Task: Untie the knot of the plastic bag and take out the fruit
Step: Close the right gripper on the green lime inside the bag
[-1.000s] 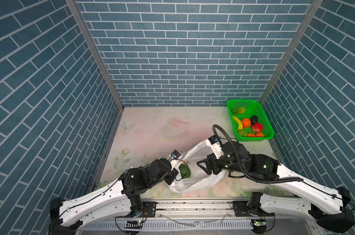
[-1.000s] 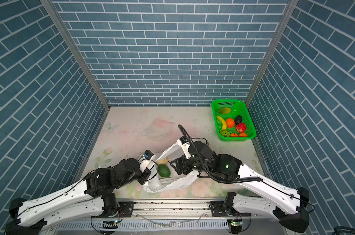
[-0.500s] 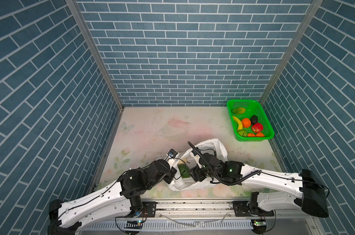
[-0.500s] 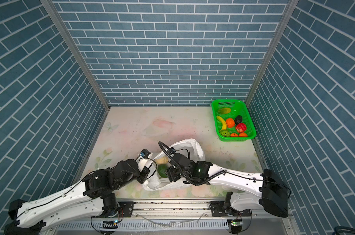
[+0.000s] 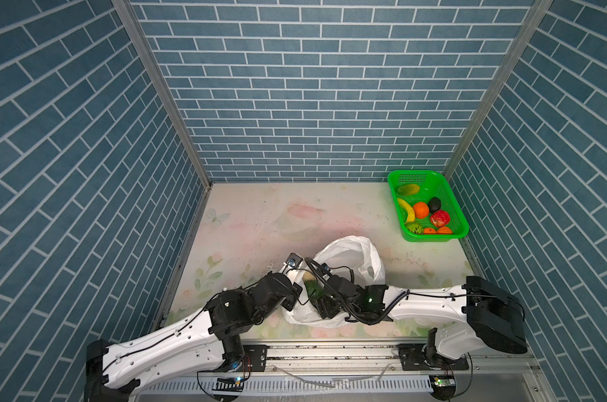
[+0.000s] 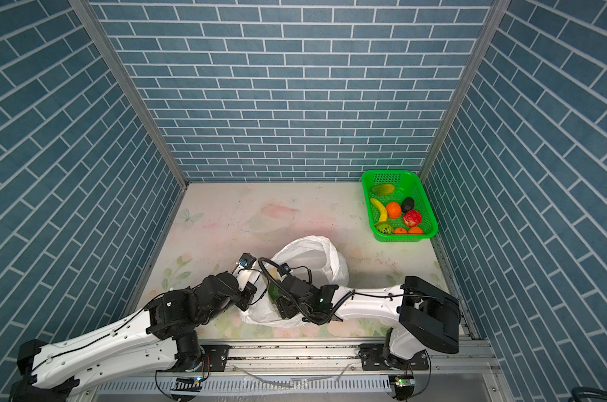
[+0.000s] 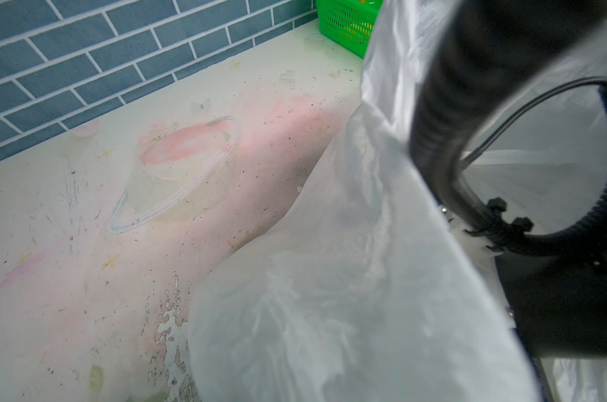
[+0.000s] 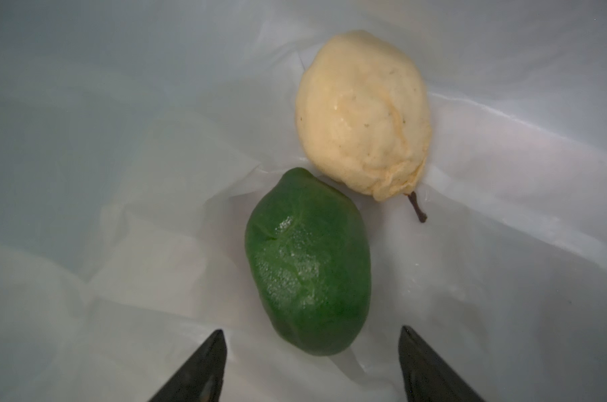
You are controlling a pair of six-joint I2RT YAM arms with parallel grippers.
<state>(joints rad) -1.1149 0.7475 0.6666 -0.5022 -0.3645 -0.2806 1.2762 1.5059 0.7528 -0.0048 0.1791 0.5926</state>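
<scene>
While right tool [image 8: 312,334] gapes, avocado [image 8: 309,264] lies partly between.

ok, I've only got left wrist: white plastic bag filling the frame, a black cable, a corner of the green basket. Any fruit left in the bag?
Observer: Two, in the right wrist view: a green avocado and a cream-white fruit, side by side on the floor of the plastic bag.
Operator: Right claw on either?
Observer: No. The right claw is open, its tips either side of the avocado's nearest end, with gaps showing.
Operator: And the basket?
Observer: In both top views the green basket holds several fruits, among them a banana and a red one.
</scene>
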